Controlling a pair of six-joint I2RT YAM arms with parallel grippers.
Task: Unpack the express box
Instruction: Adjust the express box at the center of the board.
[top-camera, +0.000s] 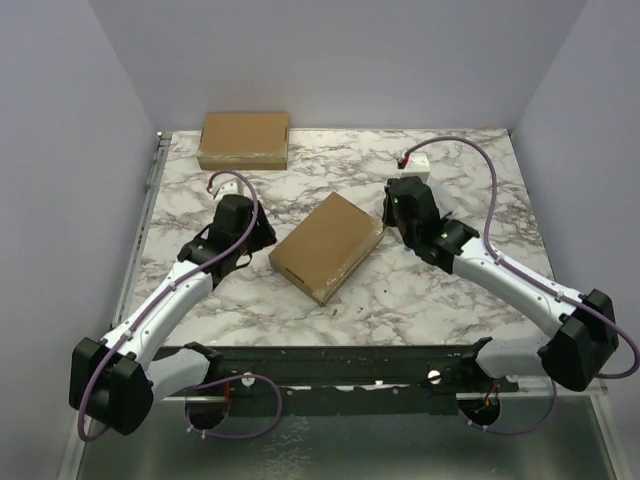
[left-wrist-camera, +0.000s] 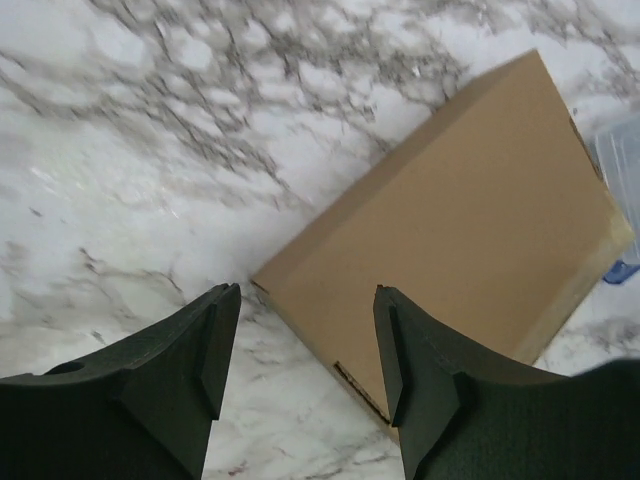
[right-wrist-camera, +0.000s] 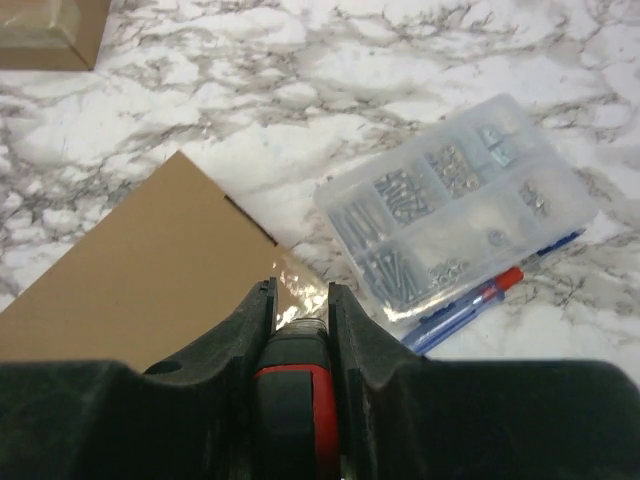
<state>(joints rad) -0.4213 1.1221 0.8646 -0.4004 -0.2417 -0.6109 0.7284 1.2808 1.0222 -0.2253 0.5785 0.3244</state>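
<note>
Pinched a red tool (right-wrist-camera: 290, 385) in right fingers (right-wrist-camera: 350, 340) at the tape (right-wrist-camera: 300, 285) on the box (top-camera: 327, 246), maybe to cut, left fingers (left-wrist-camera: 205, 350) spread beside.

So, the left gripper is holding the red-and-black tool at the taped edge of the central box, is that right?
Not quite: it is the right gripper that holds the red-and-black tool at the taped edge of the central box, as the right wrist view shows. The left gripper is open and holds nothing.
</note>
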